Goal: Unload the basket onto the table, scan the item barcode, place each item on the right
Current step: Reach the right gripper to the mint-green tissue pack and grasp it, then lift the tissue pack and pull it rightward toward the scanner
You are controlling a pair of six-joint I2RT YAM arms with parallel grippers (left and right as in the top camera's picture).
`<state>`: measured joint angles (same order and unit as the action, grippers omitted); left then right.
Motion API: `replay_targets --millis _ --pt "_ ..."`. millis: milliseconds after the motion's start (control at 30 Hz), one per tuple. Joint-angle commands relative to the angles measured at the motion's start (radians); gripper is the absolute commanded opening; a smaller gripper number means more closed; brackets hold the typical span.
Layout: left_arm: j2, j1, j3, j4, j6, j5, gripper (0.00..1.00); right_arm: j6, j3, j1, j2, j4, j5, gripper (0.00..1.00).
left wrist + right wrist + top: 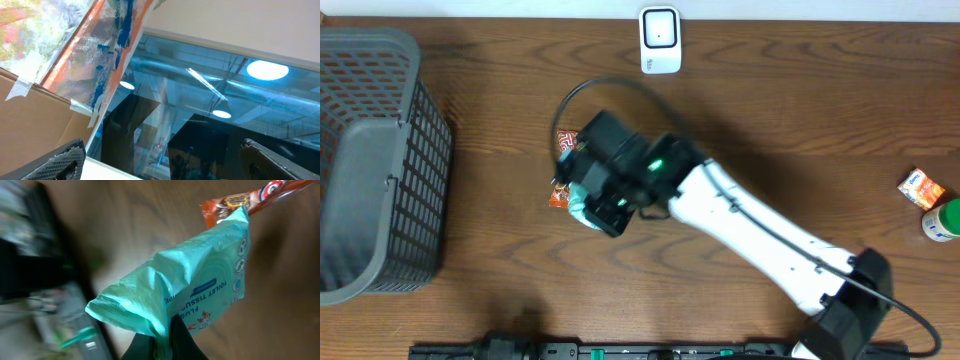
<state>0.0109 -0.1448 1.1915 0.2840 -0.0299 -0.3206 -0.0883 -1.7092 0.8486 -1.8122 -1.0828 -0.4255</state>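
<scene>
My right gripper (600, 213) is shut on a teal packet of flushable toilet tissue wipes (581, 206), just above the wooden table left of centre. In the right wrist view the two black fingers (182, 340) pinch the packet's (200, 280) crimped edge, and it fans out above them. No barcode shows on the packet. A white scanner (660, 40) stands at the table's far edge. My left gripper (162, 165) is open, pointing up at ceiling lights and glass, with nothing between its fingers (60, 162).
An orange snack wrapper (560, 195) lies on the table beside the teal packet. A grey mesh basket (380, 160) stands at the left. At the right edge lie a small orange carton (921, 188) and a green-capped bottle (942, 220).
</scene>
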Motion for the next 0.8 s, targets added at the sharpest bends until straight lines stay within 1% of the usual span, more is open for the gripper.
replay_targets --millis 0,133,300,567,767 --pt "-0.008 0.004 0.003 -0.006 -0.010 -0.006 0.98 0.035 0.014 -0.081 -0.034 -0.018 -0.304 0.01" --pt "-0.008 0.004 0.003 -0.006 -0.010 -0.006 0.98 0.014 0.025 -0.154 -0.047 -0.017 -0.473 0.01" --pt "-0.008 0.004 0.003 -0.006 -0.010 -0.006 0.98 -0.102 0.032 -0.214 -0.047 -0.034 -0.653 0.01" --pt "-0.008 0.004 0.003 -0.006 -0.010 -0.006 0.98 -0.105 0.053 -0.263 -0.047 -0.054 -0.732 0.01" --pt "-0.008 0.004 0.003 -0.006 -0.010 -0.006 0.98 -0.106 0.078 -0.278 -0.047 -0.031 -0.732 0.01"
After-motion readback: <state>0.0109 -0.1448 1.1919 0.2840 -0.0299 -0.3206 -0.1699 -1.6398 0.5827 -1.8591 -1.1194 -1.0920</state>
